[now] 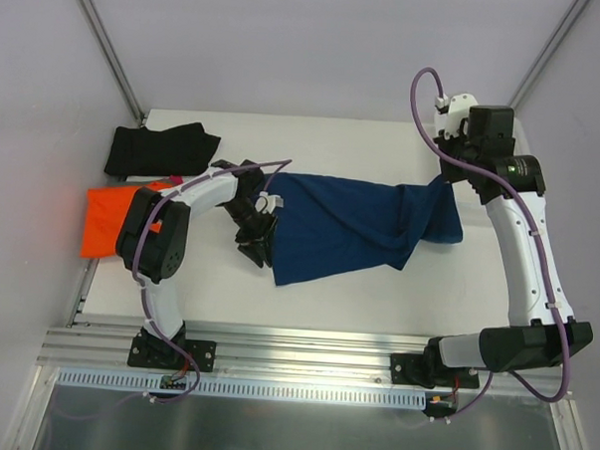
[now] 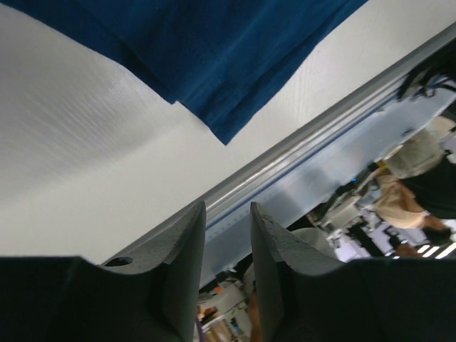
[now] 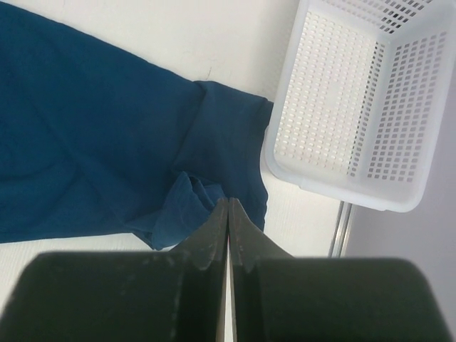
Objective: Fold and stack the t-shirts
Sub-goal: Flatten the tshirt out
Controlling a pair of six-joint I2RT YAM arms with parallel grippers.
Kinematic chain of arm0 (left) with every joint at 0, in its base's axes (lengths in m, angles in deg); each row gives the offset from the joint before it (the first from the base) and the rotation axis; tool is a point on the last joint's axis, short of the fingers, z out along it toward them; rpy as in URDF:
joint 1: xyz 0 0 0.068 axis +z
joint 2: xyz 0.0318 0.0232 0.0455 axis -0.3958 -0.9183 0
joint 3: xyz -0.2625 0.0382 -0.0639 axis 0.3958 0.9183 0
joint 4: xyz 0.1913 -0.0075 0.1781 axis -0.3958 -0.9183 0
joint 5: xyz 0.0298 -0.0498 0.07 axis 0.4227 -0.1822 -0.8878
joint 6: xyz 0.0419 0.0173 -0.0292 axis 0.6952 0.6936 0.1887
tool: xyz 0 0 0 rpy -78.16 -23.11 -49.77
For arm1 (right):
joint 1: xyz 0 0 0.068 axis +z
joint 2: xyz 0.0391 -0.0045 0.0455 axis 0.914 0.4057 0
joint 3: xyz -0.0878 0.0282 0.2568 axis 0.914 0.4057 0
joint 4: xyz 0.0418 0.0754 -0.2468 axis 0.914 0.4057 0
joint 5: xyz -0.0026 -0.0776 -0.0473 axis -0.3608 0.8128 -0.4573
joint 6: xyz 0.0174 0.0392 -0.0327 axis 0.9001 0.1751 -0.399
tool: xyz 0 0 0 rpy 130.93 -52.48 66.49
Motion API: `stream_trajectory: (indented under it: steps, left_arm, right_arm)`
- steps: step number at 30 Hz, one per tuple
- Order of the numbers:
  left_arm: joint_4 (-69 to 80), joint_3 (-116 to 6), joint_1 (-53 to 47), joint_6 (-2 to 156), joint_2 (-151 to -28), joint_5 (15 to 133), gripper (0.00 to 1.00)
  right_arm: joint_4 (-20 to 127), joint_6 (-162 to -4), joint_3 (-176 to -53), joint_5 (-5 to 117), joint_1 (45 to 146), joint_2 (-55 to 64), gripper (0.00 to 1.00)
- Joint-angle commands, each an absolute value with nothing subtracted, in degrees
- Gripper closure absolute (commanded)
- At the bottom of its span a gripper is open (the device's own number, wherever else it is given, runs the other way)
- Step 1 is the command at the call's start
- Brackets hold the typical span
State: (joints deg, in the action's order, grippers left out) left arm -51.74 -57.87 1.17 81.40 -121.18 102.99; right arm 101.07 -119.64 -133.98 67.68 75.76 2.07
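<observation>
Jaws of the right gripper [image 3: 228,203] pinch the navy t-shirt [image 1: 350,222] at its right end; its length runs leftward to the left gripper [image 2: 226,211], jaws parted, empty.

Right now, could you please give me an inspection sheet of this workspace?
Surface: white table, no spills seen.
Job's things: navy t-shirt spread mid-table, unfolded; black t-shirt far left; orange t-shirt beside it at the left edge.
Clutter: white lattice basket beside the navy t-shirt, nothing seen inside.
Grippers: left tool open, holding nothing; right tool shut on the navy t-shirt.
Cables: purple cable along each arm, no snag seen.
Surroundings: aluminium rail at the near edge; grey walls.
</observation>
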Motion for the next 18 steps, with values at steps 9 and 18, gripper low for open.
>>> stream_trajectory:
  steps: [9,18]
  left_arm:
    - [-46.7,-57.4,-5.1,87.7,-125.0,85.7,0.66]
    - [-41.3,-61.4,-12.1,90.6,-125.2,76.4,0.67]
  right_arm:
    - [98.3,-120.3,-136.6,68.3,76.1,2.6,0.99]
    - [97.5,-120.6,-134.5,69.1,76.0,1.0,0.99]
